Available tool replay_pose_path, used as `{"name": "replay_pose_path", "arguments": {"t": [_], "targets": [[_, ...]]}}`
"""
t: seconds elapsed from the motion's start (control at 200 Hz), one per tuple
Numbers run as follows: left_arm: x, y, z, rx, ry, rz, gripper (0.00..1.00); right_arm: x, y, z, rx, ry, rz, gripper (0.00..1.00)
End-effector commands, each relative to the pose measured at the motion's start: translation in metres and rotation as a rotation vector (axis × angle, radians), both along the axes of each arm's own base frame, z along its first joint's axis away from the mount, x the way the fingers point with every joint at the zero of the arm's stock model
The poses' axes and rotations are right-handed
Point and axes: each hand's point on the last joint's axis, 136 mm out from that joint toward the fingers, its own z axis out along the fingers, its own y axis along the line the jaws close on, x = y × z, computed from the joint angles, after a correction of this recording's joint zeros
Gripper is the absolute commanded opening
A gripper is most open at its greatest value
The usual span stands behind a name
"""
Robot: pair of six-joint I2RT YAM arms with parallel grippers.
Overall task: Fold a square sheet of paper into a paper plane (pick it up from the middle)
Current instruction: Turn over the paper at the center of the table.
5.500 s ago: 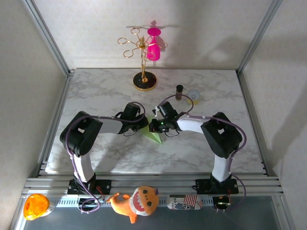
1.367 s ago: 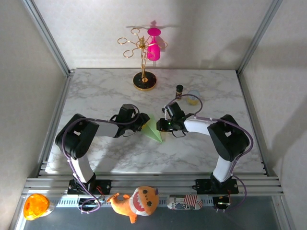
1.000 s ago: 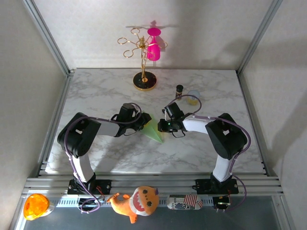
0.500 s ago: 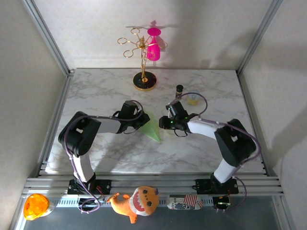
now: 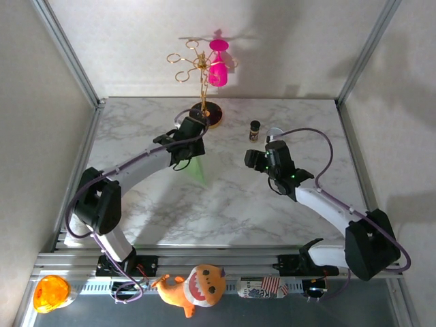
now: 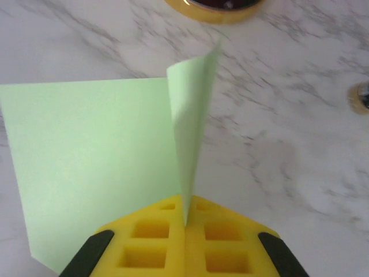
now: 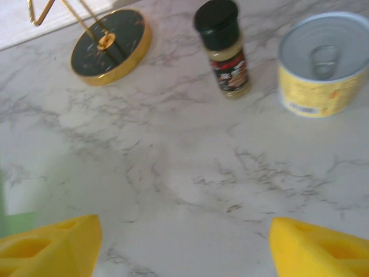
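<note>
Left gripper (image 6: pixel 184 234): yellow pads with square recesses pressed together, clamping the thin upright centre ridge of the paper plane (image 6: pixel 98 167). Its smooth pale green wing spreads toward 9 o'clock. Round gold-rimmed stand base (image 6: pixel 216 7) at 12 o'clock. Right gripper (image 7: pixel 181 245): pads wide apart, empty, over the veined marble table (image 7: pixel 190 156), at the plane's 3 o'clock.

The left arm (image 5: pixel 136 167) stretches far forward and inward, its hand (image 6: pixel 184 231) pointing down with the yellow pads (image 6: pixel 150 245) pressed flat together on the paper plane (image 6: pixel 86 161). The right arm (image 5: pixel 327 204) reaches forward from a low elbow, its hand (image 7: pixel 184 245) spread wide and holding nothing.
</note>
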Motion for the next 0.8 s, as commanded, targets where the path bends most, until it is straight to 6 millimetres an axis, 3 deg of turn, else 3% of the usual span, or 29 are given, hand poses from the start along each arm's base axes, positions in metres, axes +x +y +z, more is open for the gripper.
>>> {"name": "replay_pose_path", "arguments": {"t": [0.0,0.135,0.376,0.586,0.796], "targets": [[-0.014,0.045,0.006,0.411,0.032,0.066,0.01,0.001,-0.021,0.007,-0.041,-0.053,-0.077,0.82],[-0.009,0.042,0.0,0.58,0.031,0.078,0.01,-0.002,-0.034,0.009,-0.051,-0.056,-0.124,0.85],[-0.011,0.021,-0.052,0.815,0.109,0.028,0.0,-0.007,-0.046,0.009,-0.045,-0.057,-0.159,0.85],[-0.008,-0.007,-0.087,0.786,0.132,-0.004,0.0,-0.01,-0.053,0.005,-0.052,-0.039,-0.172,0.85],[-0.008,-0.026,-0.119,0.721,0.17,-0.006,0.07,-0.014,-0.064,0.009,-0.05,-0.052,-0.204,0.85]]}}
